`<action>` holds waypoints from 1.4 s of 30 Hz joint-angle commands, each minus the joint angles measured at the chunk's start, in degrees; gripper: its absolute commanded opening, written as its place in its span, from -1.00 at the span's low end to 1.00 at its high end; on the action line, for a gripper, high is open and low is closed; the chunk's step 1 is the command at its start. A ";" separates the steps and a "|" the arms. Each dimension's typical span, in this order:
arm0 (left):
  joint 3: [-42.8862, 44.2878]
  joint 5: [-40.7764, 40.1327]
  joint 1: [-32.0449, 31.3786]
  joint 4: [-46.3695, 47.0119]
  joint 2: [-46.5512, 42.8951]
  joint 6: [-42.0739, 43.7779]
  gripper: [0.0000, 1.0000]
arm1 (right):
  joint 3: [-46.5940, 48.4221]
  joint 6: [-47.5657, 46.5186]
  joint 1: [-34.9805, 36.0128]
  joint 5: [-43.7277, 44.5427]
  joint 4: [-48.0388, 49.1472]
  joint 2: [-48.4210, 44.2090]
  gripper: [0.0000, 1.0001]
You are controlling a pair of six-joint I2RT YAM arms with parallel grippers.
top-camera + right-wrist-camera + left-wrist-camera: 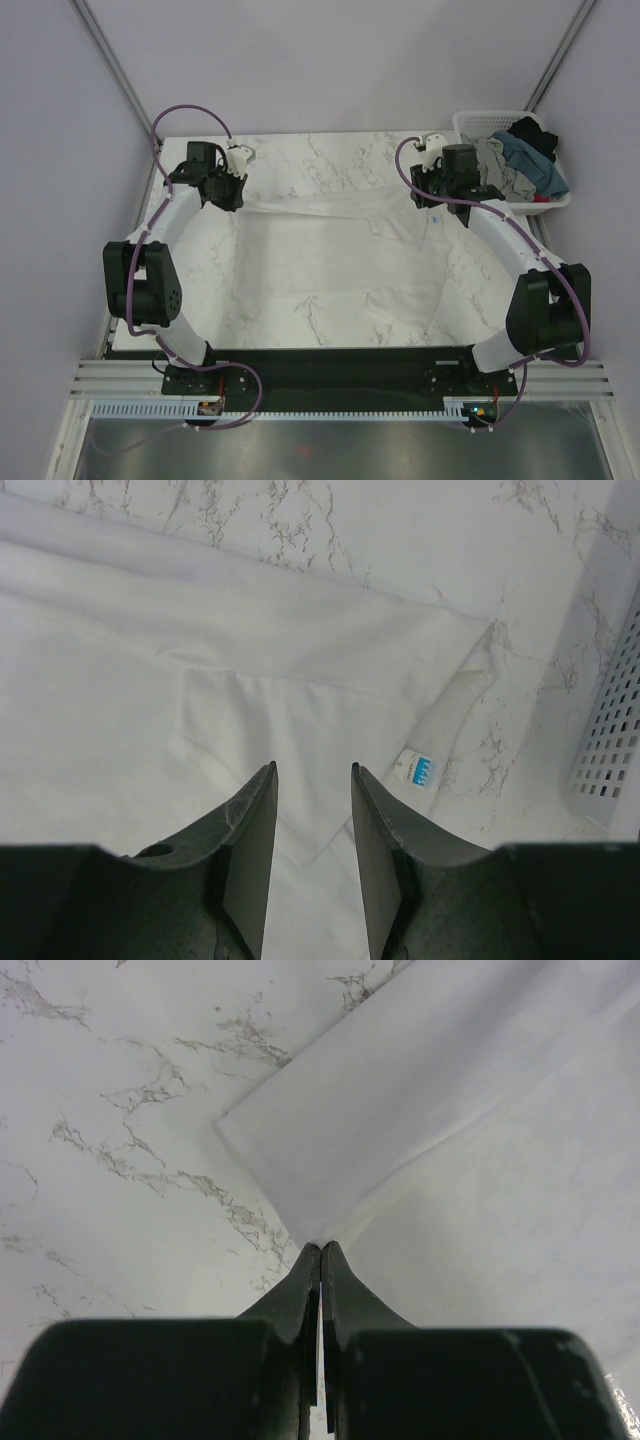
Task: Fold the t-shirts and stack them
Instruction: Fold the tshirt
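Both arms are stretched from the near edge toward the far part of the bench (330,150). The left claw (226,186) is lowered at the far left and the right claw (432,190) at the far right, beside the basket (480,120).

The left wrist view shows what the top view cannot: the left claw (320,1250) is clamped shut, with a corner of the white t-shirt (450,1110) pinched at its tips. In the right wrist view the right claw (312,770) is seen with its jaws apart and nothing between them. It is held over the white t-shirt (150,680) near the collar (452,705) and a blue label (418,772).

Five t-shirts are counted. The white t-shirt (330,260) is spread on the bench. A grey t-shirt (505,172), a teal-blue t-shirt (532,152), a black t-shirt (532,130) and a red t-shirt are piled in the single basket.
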 commanded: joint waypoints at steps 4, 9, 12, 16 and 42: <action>2.13 0.78 0.32 0.92 -1.39 -1.34 -0.96 | 0.57 -0.29 0.22 1.02 1.15 -2.12 -0.13; 2.04 0.78 0.32 0.92 -1.48 -1.34 -0.96 | 0.39 -0.38 0.22 1.02 1.23 -2.21 -0.14; 2.04 0.78 0.32 0.92 -1.56 -1.34 -0.96 | 0.57 -0.29 0.22 1.02 1.23 -2.21 -0.13; 2.04 0.78 0.32 0.92 -1.48 -1.34 -0.96 | 0.48 -0.29 0.22 1.02 1.23 -2.21 -0.13; 3.71 0.78 0.32 0.92 -0.42 -1.34 -0.96 | 0.48 -0.38 0.22 1.11 1.41 -1.95 -0.13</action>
